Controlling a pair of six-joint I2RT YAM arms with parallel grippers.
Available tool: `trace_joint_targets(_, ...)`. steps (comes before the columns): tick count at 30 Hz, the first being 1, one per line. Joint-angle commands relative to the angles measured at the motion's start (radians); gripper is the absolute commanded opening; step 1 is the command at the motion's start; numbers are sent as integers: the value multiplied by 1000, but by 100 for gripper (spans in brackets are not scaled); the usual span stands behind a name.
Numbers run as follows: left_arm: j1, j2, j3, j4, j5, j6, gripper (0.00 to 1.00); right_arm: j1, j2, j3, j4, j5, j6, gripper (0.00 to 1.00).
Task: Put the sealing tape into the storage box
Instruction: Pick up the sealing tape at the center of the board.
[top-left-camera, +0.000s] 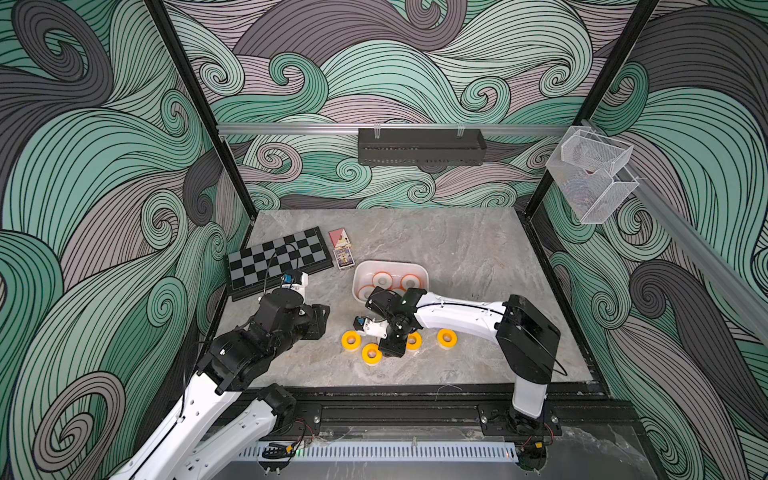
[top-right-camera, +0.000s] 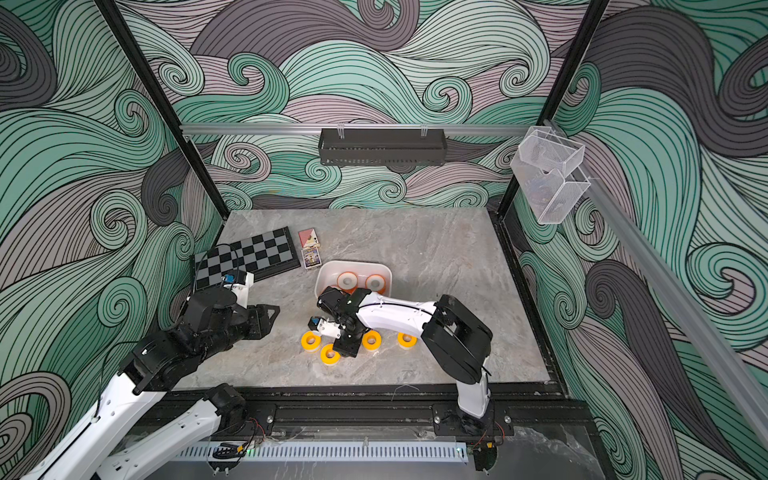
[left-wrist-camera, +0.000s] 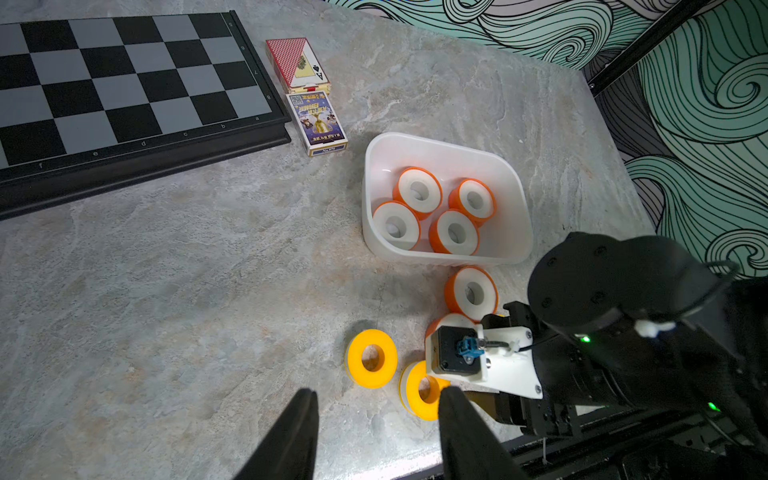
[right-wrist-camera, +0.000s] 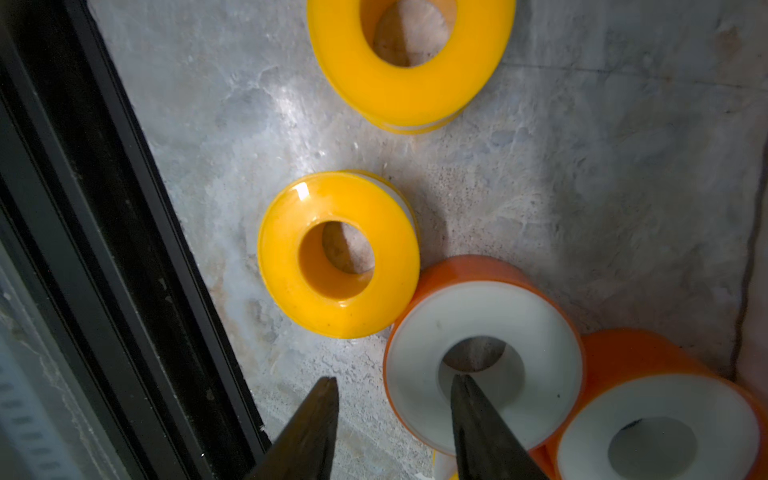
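**Top views.** The storage box (top-left-camera: 388, 264) is sitting near the middle of the worktop (top-left-camera: 457, 249), with orange-sided tape rolls (top-left-camera: 377, 277) lying inside it. In both top views, four yellow tape rolls (top-left-camera: 345, 341) are lying on the worktop, on the robot's side of the box. The right pincer (top-left-camera: 392, 349) is pointing down among them, and its jaws are hidden under the wrist here. The left pincer (top-right-camera: 266, 318) is hovering near the chessboard (top-right-camera: 249, 253), well apart from the rolls.

**Left wrist view.** The left pincer (left-wrist-camera: 380, 392) is standing moderately open and is holding nothing. Four orange-sided tape rolls (left-wrist-camera: 409, 183) are resting flat in the storage box (left-wrist-camera: 449, 143). Two more (left-wrist-camera: 459, 286) are lying outside, just beside its wall.

**Right wrist view.** The right pincer (right-wrist-camera: 394, 381) is standing open. One finger is over the centre hole of one of the orange-sided tape rolls (right-wrist-camera: 540, 332) and the other is over bare worktop. Contact cannot be confirmed. One of the yellow tape rolls (right-wrist-camera: 286, 266) appears to be touching that roll.
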Motion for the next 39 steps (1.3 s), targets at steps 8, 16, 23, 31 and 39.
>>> trace_joint_targets(8, 4, -1, 0, -18, -19, -1, 51, -4, 93, 26, -38, 13, -35, 45)
trace_joint_targets(16, 4, -4, -1, -18, -18, -3, 51, 2, 89, 31, -39, 12, -23, 27)
trace_joint_targets(23, 4, -6, -2, -17, -15, -2, 51, 10, 1, 11, -39, 16, 13, 19)
trace_joint_targets(31, 4, -10, -4, -16, -14, -2, 51, 7, -166, 20, -100, -1, 90, 18)
trace_joint_targets(39, 5, -5, -2, -16, -11, 0, 51, -154, -208, 205, -190, -67, 132, 18)
